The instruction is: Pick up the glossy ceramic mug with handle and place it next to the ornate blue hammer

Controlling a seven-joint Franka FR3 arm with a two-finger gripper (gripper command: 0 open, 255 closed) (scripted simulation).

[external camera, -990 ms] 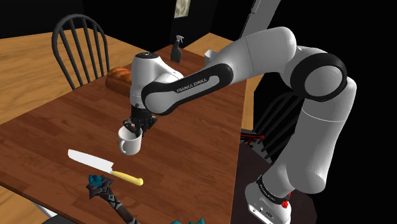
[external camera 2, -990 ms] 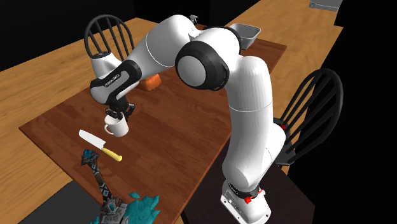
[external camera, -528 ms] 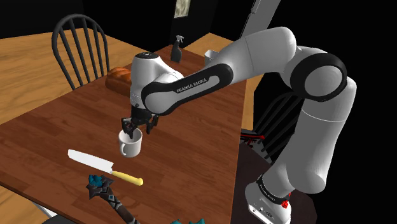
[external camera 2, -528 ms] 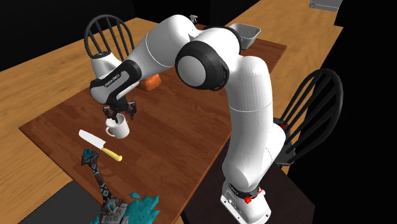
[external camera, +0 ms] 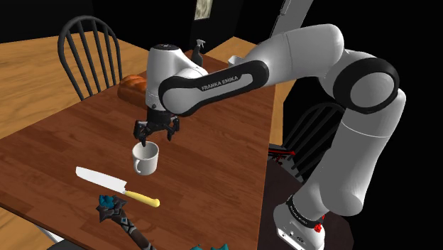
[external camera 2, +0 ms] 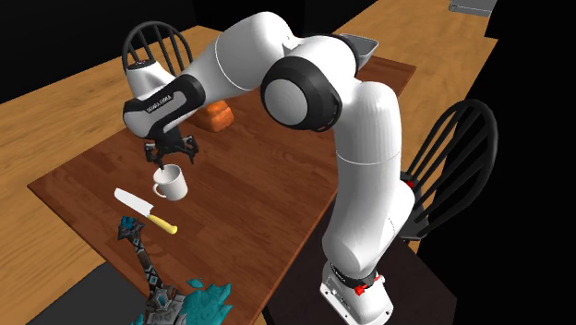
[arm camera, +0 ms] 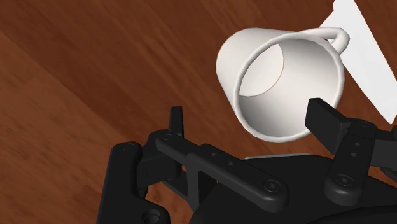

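Jaws wide apart, gripper [external camera: 157, 135] above upright white mug [external camera: 145, 158], knife [external camera: 116, 187] beside, blue hammer [external camera: 124, 221] beyond

Spindle-back chair [external camera: 85, 20] stands by reddish table [external camera: 227, 149] (wood-grained)

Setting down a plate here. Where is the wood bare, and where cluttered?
Widest bare stretch: brown wooden table between the white handled mug and its edge at the shoulder view's right. Another lies between mug and orange-brown loaf. Crowded: the corner with the yellow-handled white knife and ornate blue hammer.
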